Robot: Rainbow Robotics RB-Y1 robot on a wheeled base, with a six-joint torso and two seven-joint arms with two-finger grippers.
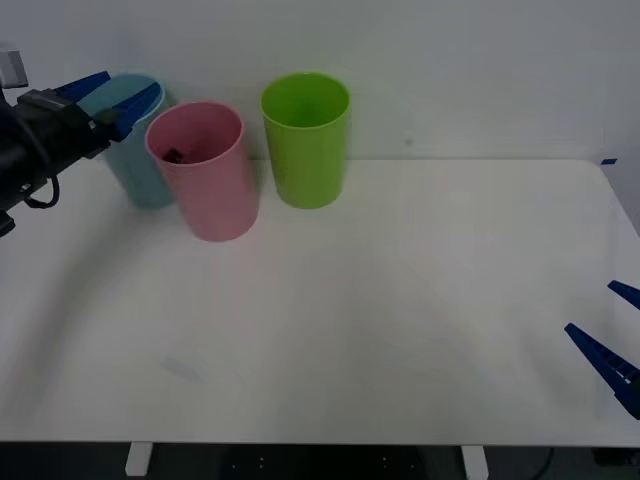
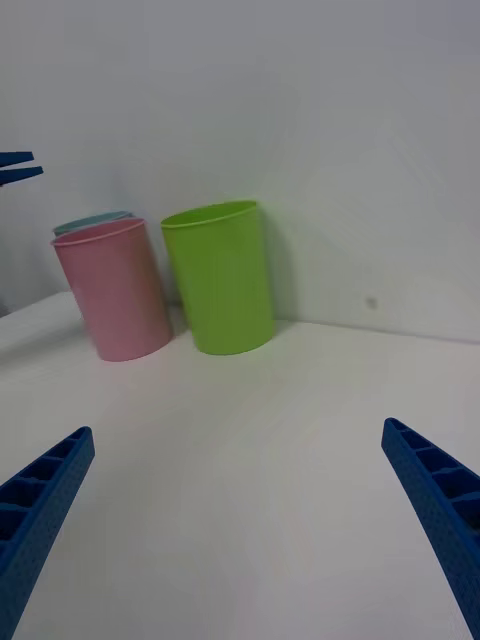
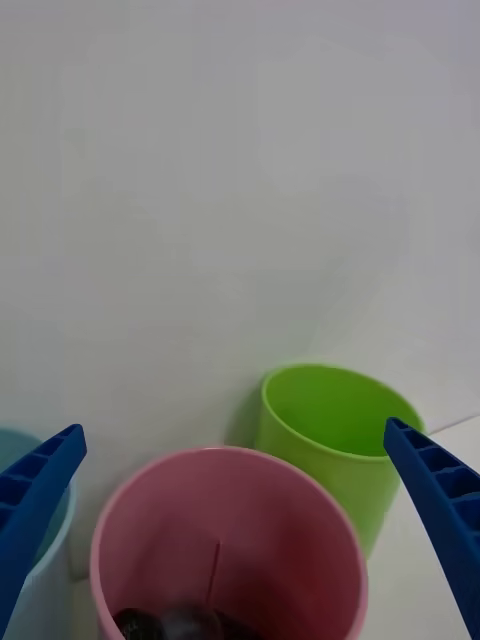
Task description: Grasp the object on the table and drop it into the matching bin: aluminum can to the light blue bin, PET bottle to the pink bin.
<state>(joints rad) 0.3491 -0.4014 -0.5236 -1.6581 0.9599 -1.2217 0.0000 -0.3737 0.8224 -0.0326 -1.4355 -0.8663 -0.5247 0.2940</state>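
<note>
Though unreadable, PET bottle (image 3: 170,622) inside pink bin (image 1: 215,190)

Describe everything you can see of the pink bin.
The pink bin is a tall, smooth, plain plastic cup, narrowing toward its base. It stands upright and open-topped on the white table, between the light blue bin and the green bin. Several dark objects lie inside at the bottom. The left gripper, fingers open, hovers just beside its rim without touching it.
</note>
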